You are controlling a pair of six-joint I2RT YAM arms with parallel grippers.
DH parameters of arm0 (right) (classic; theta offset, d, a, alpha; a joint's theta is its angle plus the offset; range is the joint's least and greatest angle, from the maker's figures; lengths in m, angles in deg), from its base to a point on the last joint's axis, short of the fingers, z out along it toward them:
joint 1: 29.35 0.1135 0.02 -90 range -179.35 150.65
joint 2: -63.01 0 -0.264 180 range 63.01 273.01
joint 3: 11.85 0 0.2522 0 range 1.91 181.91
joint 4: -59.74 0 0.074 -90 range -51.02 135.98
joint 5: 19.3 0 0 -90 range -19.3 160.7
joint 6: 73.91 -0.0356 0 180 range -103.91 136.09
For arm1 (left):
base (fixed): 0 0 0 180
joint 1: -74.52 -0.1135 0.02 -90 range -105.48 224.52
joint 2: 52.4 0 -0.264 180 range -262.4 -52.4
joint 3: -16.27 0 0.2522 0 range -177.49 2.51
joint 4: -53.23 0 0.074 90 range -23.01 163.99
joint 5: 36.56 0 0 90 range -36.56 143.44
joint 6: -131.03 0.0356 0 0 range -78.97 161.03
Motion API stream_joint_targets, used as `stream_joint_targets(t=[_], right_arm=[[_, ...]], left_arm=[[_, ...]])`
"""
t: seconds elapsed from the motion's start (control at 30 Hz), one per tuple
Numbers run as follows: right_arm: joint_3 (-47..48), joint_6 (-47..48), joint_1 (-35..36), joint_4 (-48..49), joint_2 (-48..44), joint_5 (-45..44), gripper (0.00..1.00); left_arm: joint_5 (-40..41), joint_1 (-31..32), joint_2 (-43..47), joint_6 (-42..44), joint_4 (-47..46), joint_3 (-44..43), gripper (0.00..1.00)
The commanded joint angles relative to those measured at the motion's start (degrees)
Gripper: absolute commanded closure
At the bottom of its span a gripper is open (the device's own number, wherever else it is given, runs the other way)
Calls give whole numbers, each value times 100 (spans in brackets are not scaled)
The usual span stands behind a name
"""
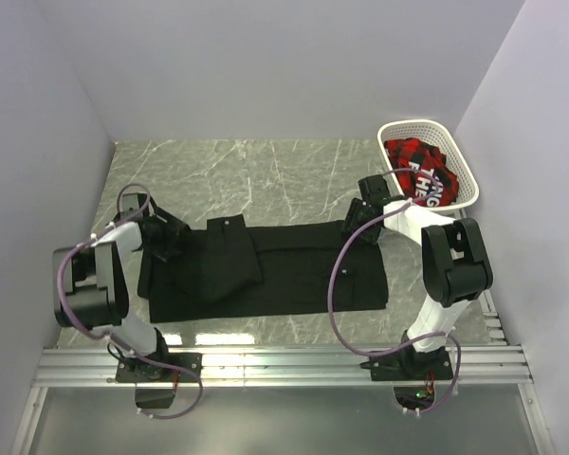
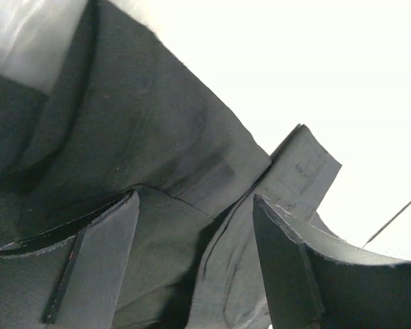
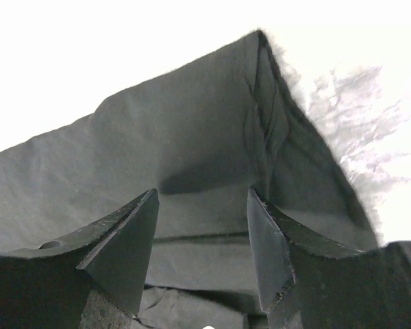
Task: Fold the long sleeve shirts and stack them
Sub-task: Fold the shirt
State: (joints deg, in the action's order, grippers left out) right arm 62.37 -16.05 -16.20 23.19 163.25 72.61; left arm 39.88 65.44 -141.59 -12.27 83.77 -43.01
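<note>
A black long sleeve shirt (image 1: 284, 275) lies spread across the marble table, with a folded layer bunched on its left half. My left gripper (image 1: 171, 239) is at the shirt's far left corner. In the left wrist view it (image 2: 195, 264) is open, with black fabric (image 2: 144, 137) lying between and beyond the fingers. My right gripper (image 1: 358, 226) is at the shirt's far right corner. In the right wrist view it (image 3: 202, 250) is open over a raised fold of the black cloth (image 3: 192, 137).
A white basket (image 1: 429, 163) at the far right holds a red and black plaid garment (image 1: 417, 171). The marble table (image 1: 256, 171) ends at a metal rail (image 1: 284, 365) at the near edge. Grey walls close in on three sides.
</note>
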Motion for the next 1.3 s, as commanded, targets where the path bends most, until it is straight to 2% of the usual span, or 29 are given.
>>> stream_joint_targets(t=[0.0,0.13,0.27,0.37,0.5,0.77,0.93,1.27], right_arm=[[220,-73,-58,-182,144,-94,38],[325,23,-75,-148,92,-147,38],[203,383,29,169,-626,46,36],[27,638,161,371,-1067,37,34],[-271,797,416,582,-1761,265,28],[-790,964,838,907,-2544,354,25],[-940,973,847,995,-2668,406,25],[-1063,1008,856,1083,-2782,442,25]], left_arm=[[28,-94,-502,-23,-280,-440,25],[-181,-120,-881,205,-122,-1037,22],[-463,2,-435,618,-227,-1073,13],[-429,274,-65,961,-315,-1047,12],[-51,872,-107,1234,-228,-1187,18],[407,1197,-1030,1339,133,-1925,25],[600,1444,-1425,1392,300,-2242,29],[741,1681,-1830,1401,441,-2383,30]])
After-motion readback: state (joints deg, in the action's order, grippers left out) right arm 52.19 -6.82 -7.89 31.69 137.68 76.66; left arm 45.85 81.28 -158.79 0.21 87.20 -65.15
